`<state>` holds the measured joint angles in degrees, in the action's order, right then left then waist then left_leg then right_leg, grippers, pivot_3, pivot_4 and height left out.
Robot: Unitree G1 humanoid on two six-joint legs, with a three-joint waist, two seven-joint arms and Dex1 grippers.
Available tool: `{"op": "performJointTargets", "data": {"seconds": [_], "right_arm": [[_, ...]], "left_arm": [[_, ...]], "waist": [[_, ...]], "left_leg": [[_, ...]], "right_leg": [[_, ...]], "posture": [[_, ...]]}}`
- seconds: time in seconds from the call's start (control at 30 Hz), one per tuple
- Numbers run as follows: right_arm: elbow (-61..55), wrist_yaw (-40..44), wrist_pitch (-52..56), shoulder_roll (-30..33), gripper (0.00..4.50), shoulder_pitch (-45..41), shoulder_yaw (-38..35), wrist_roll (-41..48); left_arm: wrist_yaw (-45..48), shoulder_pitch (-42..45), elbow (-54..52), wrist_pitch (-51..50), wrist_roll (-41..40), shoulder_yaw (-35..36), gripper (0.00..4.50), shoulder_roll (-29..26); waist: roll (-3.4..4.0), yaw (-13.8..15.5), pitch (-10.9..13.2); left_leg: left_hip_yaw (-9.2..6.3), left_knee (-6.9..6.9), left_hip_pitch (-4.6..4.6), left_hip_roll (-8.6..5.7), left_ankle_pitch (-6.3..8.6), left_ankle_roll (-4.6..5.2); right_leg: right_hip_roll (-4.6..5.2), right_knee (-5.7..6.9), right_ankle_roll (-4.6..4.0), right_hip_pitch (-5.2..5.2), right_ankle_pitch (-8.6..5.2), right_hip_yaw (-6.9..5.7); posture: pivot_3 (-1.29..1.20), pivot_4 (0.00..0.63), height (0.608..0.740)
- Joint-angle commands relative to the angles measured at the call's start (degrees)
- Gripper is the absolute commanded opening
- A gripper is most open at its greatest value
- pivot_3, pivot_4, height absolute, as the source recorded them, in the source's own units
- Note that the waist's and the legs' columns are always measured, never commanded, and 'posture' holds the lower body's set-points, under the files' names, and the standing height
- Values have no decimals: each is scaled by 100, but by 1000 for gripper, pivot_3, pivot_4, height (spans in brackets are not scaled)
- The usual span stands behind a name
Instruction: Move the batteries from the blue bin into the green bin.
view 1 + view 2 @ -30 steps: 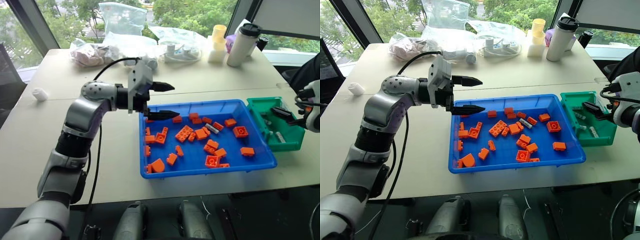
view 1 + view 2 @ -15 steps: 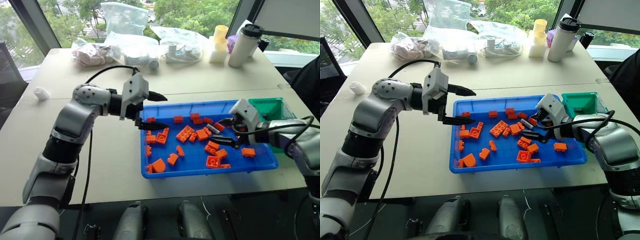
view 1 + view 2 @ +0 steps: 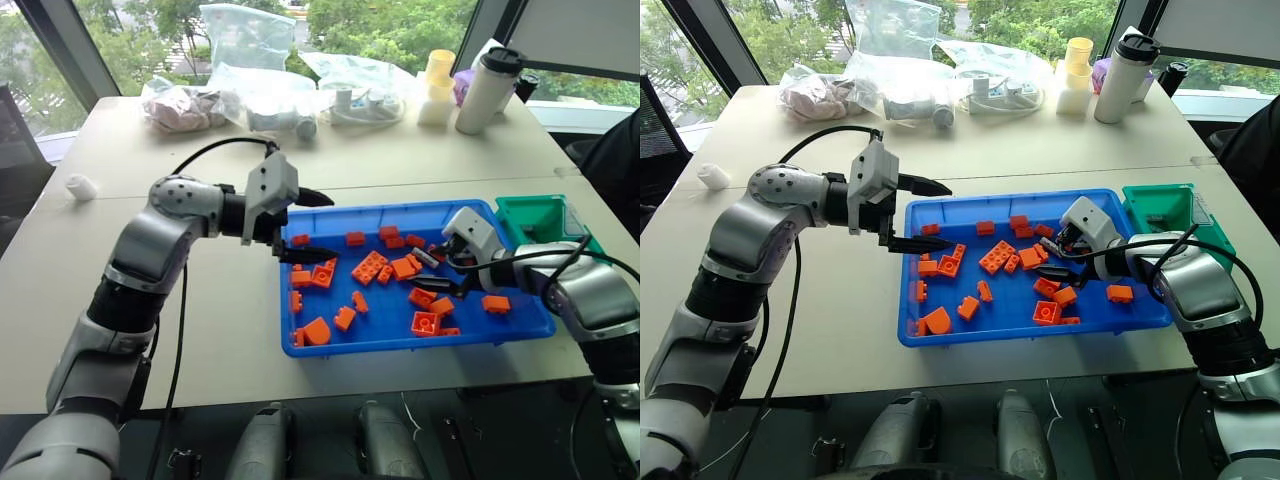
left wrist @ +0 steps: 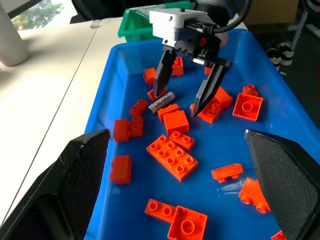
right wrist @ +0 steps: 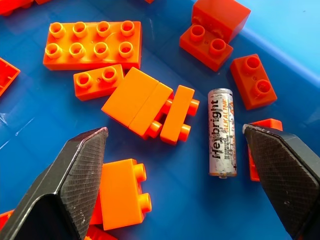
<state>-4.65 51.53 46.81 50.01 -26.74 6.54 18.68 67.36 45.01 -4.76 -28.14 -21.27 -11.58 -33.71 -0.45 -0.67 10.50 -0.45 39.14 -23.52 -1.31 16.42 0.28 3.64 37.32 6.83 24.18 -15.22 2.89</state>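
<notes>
**Right gripper brought down over the battery in the blue bin**

A second ago the right gripper (image 4: 185, 97) was seen over the green bin (image 3: 540, 216); it is now lowered inside the blue bin (image 3: 400, 344), its fingers spread wide apart and clamped on nothing. One battery (image 5: 222, 131) is seen lying flat on the tray floor among the orange bricks (image 3: 369, 267), just beside one fingertip and untouched. The left gripper (image 3: 318, 226) is held at the tray's far left corner, lower than before, its fingers also apart and empty. The bricks are left where they were.

Both bins are set side by side on a beige table (image 3: 200, 300), the green one at the tray's right end. Along the far edge, plastic bags (image 3: 245, 40), a white tumbler (image 3: 488, 88) and a yellow cup (image 3: 438, 66) are ranged before a window with trees beyond.
</notes>
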Motion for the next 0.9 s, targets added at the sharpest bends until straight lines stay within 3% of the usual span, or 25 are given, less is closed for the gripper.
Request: {"op": "performJointTargets", "data": {"seconds": [0.03,0.3,0.4,0.63,0.67,0.9], "right_arm": [[99,81,-286,140,4478,-106,145,-319],[435,280,-591,40,4478,-268,465,-689],[641,283,-657,-55,3724,-353,494,-777],[616,323,-751,-45,199,-279,434,-904],[596,322,-757,-44,6,-270,433,-919],[303,265,-717,46,28,-215,324,-967]], "left_arm": [[-17,20,-145,44,-21,80,4500,-9],[-31,65,-92,100,17,55,4500,52],[-34,-5,-141,124,79,-2,4500,49],[-64,0,-213,53,29,59,4500,36],[-64,-3,-213,57,31,57,4500,34],[-61,23,-186,61,24,57,4500,48]], "waist": [[0,2,0],[0,0,0],[0,-1,0],[0,2,0],[0,3,0],[0,2,0]], "left_leg": [[0,0,0,0,0,0],[1,1,0,0,0,0],[1,1,0,0,0,0],[1,1,0,0,0,0],[0,1,0,0,0,0],[0,1,0,0,0,0]], "right_leg": [[0,0,0,0,0,0],[0,0,0,0,0,0],[0,0,0,0,0,0],[1,1,0,0,0,0],[1,1,0,0,0,0],[0,1,0,0,0,0]], "posture": [[0,150,740],[0,150,740],[0,150,740],[0,150,740],[0,150,740],[0,150,740]]}}
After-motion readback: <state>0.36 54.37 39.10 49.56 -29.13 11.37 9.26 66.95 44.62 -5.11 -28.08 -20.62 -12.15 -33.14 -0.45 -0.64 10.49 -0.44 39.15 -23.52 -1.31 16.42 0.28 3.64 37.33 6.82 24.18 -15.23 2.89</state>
